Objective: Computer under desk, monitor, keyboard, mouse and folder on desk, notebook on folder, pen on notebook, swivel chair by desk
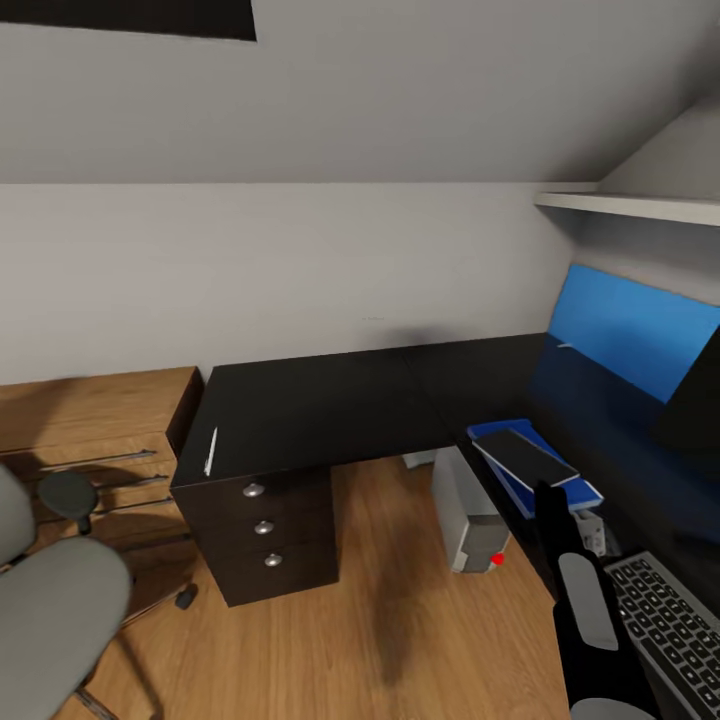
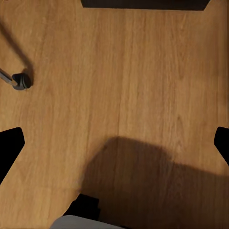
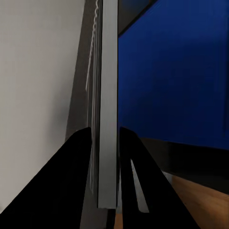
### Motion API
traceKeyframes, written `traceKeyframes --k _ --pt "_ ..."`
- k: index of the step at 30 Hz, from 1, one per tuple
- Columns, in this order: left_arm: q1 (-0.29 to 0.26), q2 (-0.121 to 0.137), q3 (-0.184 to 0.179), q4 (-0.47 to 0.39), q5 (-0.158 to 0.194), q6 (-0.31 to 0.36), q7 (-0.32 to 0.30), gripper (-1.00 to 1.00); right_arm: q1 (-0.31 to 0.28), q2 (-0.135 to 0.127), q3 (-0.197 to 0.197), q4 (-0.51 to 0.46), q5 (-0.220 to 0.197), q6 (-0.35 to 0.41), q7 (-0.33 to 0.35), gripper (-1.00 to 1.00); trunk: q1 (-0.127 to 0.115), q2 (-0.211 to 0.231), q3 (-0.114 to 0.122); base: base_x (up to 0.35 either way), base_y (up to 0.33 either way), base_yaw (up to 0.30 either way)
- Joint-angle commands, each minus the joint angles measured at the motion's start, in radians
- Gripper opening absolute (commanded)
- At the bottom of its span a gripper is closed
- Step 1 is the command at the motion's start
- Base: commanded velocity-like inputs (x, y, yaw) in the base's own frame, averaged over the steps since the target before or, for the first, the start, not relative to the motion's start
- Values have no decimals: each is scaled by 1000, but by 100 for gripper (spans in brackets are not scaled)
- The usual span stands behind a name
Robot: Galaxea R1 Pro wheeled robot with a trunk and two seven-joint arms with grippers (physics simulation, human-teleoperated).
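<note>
The black desk (image 1: 300,410) runs in an L along the wall. A thin whitish pen (image 1: 211,452) lies at its left edge above the drawers. On the right wing the blue folder (image 1: 575,492) carries the grey notebook (image 1: 525,455). Under that wing stands the grey computer (image 1: 465,510). The monitor (image 1: 692,412) shows dark at the right edge. My right gripper (image 3: 107,131) is shut on one end of the notebook (image 3: 108,95), seen edge-on; the keyboard (image 1: 665,630) lies beside my right arm (image 1: 590,600). My left gripper (image 2: 114,143) hangs open over bare floor. The swivel chair (image 1: 50,610) is at the lower left.
A light wooden drawer unit (image 1: 90,430) stands left of the desk. A blue wall panel (image 1: 630,330) and a white shelf (image 1: 640,207) sit above the right wing. One chair castor (image 2: 20,81) rests on the wooden floor (image 1: 400,620).
</note>
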Motion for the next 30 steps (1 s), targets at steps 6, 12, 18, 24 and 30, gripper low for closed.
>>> traceKeyframes --k 6,12,18,24,30 --pt "0 1 -9 0 10 -4 7 100 -1 0 -1 -3 -76 4 1 -100 0 -1 -1 0 0 -17" --pt "-1 1 -9 0 10 -4 7 100 -1 0 -1 -6 -83 1 7 -100 0 -1 -1 0 0 -1" --pt "-1 1 -9 1 10 -4 7 100 -1 0 0 -13 -83 1 8 -100 0 -1 -1 0 0 0" --pt "-1 1 -9 2 10 -4 7 100 -1 0 2 -43 -76 -2 10 -100 0 -1 -1 0 0 0" --pt "-1 1 -9 2 9 -4 7 100 -1 0 7 -41 -66 -29 9 -100 0 -1 -1 0 0 0"
